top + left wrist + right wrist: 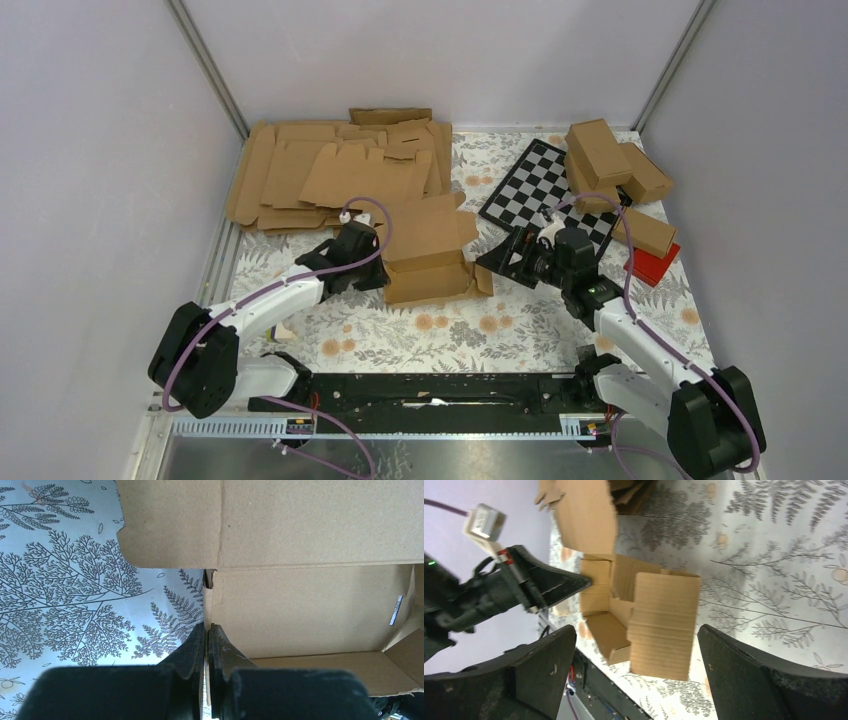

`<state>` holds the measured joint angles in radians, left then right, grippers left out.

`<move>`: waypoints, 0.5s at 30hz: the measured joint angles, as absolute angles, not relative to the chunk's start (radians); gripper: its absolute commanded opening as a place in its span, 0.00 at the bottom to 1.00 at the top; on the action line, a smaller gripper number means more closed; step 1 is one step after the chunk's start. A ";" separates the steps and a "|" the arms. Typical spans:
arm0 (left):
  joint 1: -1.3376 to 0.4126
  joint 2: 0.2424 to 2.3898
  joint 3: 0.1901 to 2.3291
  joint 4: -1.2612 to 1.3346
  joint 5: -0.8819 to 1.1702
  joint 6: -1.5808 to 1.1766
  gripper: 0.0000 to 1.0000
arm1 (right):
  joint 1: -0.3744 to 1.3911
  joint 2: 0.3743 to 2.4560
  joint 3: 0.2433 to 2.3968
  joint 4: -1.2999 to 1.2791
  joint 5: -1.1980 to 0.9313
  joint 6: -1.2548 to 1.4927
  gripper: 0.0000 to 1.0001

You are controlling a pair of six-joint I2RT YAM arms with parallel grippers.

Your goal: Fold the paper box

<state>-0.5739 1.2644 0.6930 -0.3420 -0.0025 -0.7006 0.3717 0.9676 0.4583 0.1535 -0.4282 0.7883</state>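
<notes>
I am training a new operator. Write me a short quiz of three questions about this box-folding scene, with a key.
1. True or false: the right gripper holds the paper box.
2. Which one pinches a wall of the box? A) left gripper B) right C) neither
3. Fill in: in the top view, the heaped flat blanks lie at the far ___.

Key: 1 false (it is open, apart); 2 A; 3 left.

table (400, 340), floral | blanks heap (320, 175) | checkerboard (540, 185) | paper box (430, 262) | red block (652, 268)
</notes>
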 measured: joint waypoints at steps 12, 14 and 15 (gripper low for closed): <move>-0.574 1.264 0.693 -0.343 0.004 -0.697 0.00 | 0.372 1.093 0.445 0.263 -0.543 0.847 0.88; -0.574 1.264 0.693 -0.343 0.004 -0.697 0.00 | 0.372 1.092 0.445 0.300 -0.572 0.869 0.87; -0.574 1.264 0.693 -0.344 0.004 -0.697 0.00 | 0.372 1.092 0.445 0.313 -0.586 0.877 0.86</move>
<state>-0.5743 1.2640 0.6930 -0.3443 0.0040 -0.6971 0.3721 1.0920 0.4454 0.3126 -0.5861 0.8768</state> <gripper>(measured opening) 0.034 0.876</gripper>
